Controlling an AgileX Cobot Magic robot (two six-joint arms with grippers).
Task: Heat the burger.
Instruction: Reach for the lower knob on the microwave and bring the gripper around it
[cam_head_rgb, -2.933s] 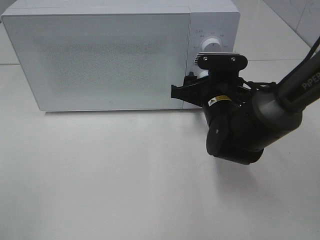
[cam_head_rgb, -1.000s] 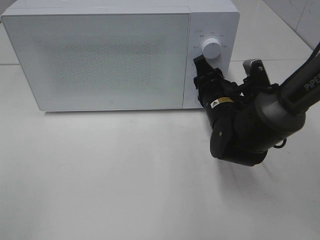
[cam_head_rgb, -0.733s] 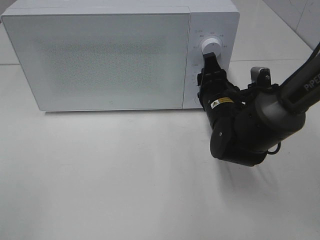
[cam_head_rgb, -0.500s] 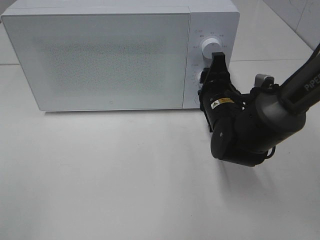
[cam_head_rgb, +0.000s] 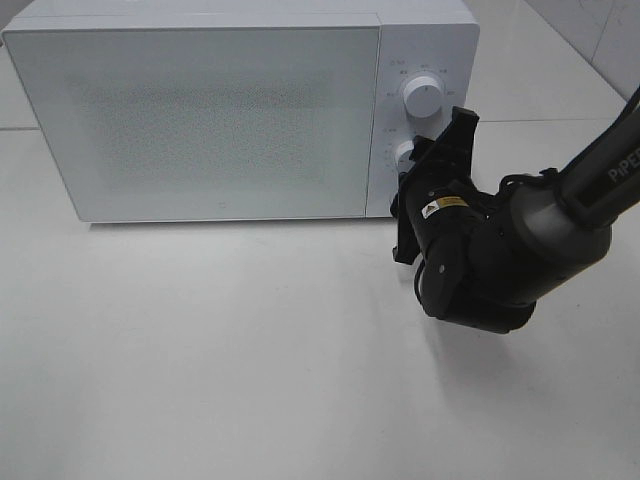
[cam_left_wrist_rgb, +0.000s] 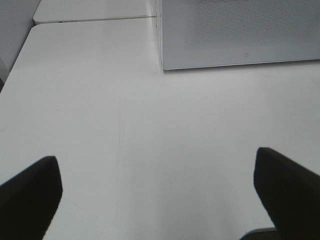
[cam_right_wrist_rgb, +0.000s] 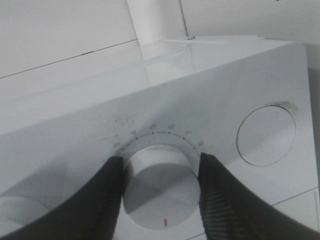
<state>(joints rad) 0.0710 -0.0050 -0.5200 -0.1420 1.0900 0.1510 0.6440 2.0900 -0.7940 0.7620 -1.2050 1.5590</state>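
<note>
The burger is out of view; the white microwave (cam_head_rgb: 200, 110) stands at the back of the table with its door closed. My right gripper (cam_head_rgb: 420, 168) is at the control panel, shut on the lower knob (cam_head_rgb: 404, 152). In the right wrist view its dark fingers (cam_right_wrist_rgb: 107, 195) press on both sides of that white knob (cam_right_wrist_rgb: 160, 182), which has a red mark and a numbered scale around it. The upper knob (cam_head_rgb: 424, 97) is free. My left gripper (cam_left_wrist_rgb: 157, 200) hangs open over bare table, with nothing between its fingers.
The right arm (cam_head_rgb: 520, 250) reaches in from the right edge, low over the white table (cam_head_rgb: 230, 350). In the left wrist view, the microwave's front corner (cam_left_wrist_rgb: 162, 65) stands ahead of the left gripper. A round button (cam_right_wrist_rgb: 266, 135) sits beside the gripped knob.
The right wrist has rolled clockwise while holding the lower knob, its fingers swinging from upright to slanted. The left gripper has not moved.
</note>
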